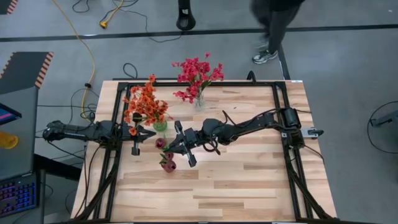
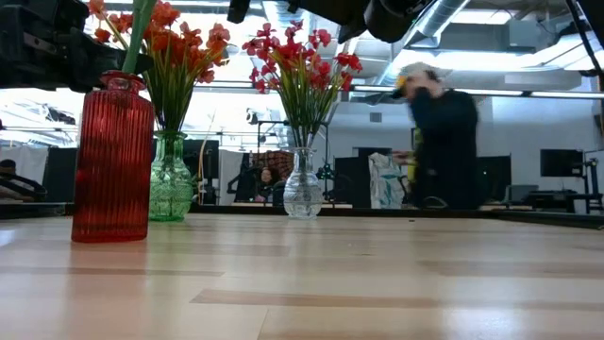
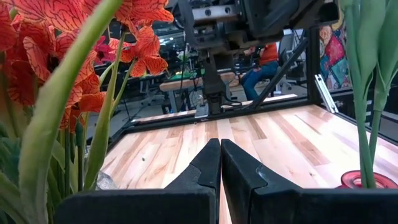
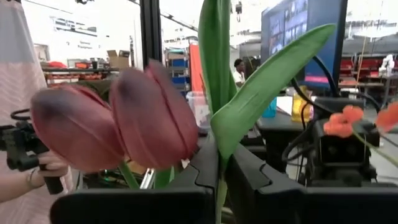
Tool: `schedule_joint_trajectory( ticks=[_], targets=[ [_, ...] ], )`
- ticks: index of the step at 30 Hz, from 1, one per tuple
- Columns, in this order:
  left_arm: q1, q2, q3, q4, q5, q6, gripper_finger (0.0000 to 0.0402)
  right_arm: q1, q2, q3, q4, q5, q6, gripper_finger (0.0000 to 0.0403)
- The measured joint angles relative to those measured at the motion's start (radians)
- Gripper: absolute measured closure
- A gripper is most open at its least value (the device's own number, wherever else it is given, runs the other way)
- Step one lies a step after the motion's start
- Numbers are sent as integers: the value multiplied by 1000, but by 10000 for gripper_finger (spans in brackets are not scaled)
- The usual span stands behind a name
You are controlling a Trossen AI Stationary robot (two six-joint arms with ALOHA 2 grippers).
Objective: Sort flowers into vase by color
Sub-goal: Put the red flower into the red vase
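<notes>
Orange flowers point(image 1: 144, 104) stand in a green vase point(image 2: 170, 179). Pink-red flowers point(image 1: 198, 73) stand in a clear vase point(image 2: 302, 187) near the far edge. A ribbed red vase point(image 2: 113, 156) holds green tulip stems point(image 3: 367, 93); two dark red tulip buds point(image 4: 152, 115) show above it. My right gripper point(image 4: 219, 171) reaches in from the table's right over the red vase point(image 1: 168, 164), shut on a tulip stem. My left gripper point(image 3: 220, 155) is shut on nothing and points level between the green and red vases. My right gripper pinches a tulip's green stem and leaf base point(image 4: 219, 196) between its two fingers, a little below the buds. The fingers come nearly level from the table's right and lie across the stem. The stem stands upright and runs down toward the red vase's mouth.
A black rail frame point(image 1: 283, 124) borders the table. A person point(image 2: 444, 142) walks past beyond the far edge. Bare wood point(image 1: 236, 186) fills the table's near half.
</notes>
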Motion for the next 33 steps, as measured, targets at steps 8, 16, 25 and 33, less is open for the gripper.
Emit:
schedule_joint_trajectory(
  ticks=[8, 16, 25, 33],
  targets=[
    [0, 0, 0, 1, 0, 0, 401, -1, 0, 0, -31, 4, 3, 354],
    [0, 0, 0, 1, 0, 2, 401, -2, 0, 0, -31, 4, 4, 330],
    [0, 0, 0, 1, 0, 3, 401, -8, 0, 0, -91, 30, 105, 234],
    [0, 0, 0, -1, 0, 3, 401, -31, 1, 0, -260, 29, 142, 168]
  ],
)
